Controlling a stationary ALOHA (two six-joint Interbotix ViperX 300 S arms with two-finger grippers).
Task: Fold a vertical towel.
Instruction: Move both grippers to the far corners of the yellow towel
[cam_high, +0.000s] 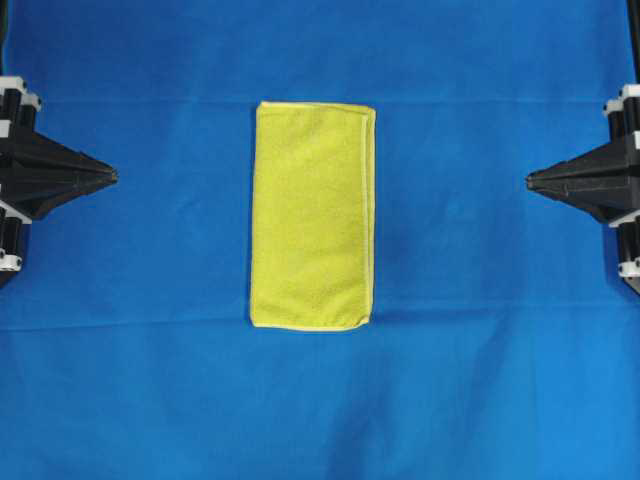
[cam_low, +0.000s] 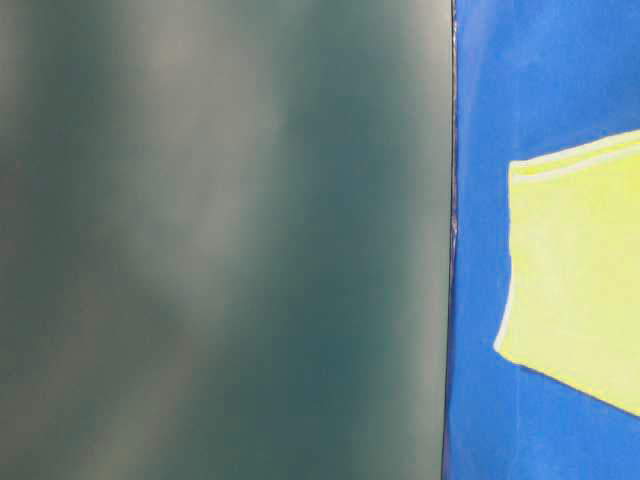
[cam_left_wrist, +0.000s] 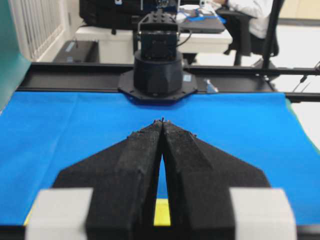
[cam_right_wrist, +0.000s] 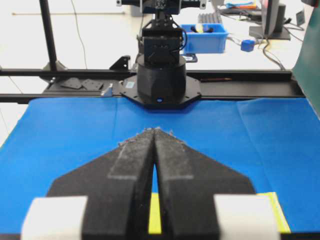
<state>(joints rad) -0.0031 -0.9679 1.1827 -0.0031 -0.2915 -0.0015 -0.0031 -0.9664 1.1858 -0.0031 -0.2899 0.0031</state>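
Note:
The yellow-green towel (cam_high: 314, 215) lies flat in the middle of the blue cloth, long side running up and down the overhead view, with a pale hem along its right and bottom edges. Its near corner (cam_low: 575, 280) shows in the table-level view. My left gripper (cam_high: 110, 177) sits at the left edge, well away from the towel, tips together and holding nothing. My right gripper (cam_high: 532, 180) mirrors it at the right edge, also shut and empty. In the wrist views each gripper (cam_left_wrist: 162, 121) (cam_right_wrist: 154, 130) points at the opposite arm's base, with a sliver of towel (cam_left_wrist: 162, 212) (cam_right_wrist: 155, 215) visible under the fingers.
A large blue cloth (cam_high: 150, 380) covers the table. The right arm's black base (cam_left_wrist: 157, 70) and the left arm's black base (cam_right_wrist: 161, 75) stand at the table's ends. A dark green panel (cam_low: 220, 240) fills the left of the table-level view.

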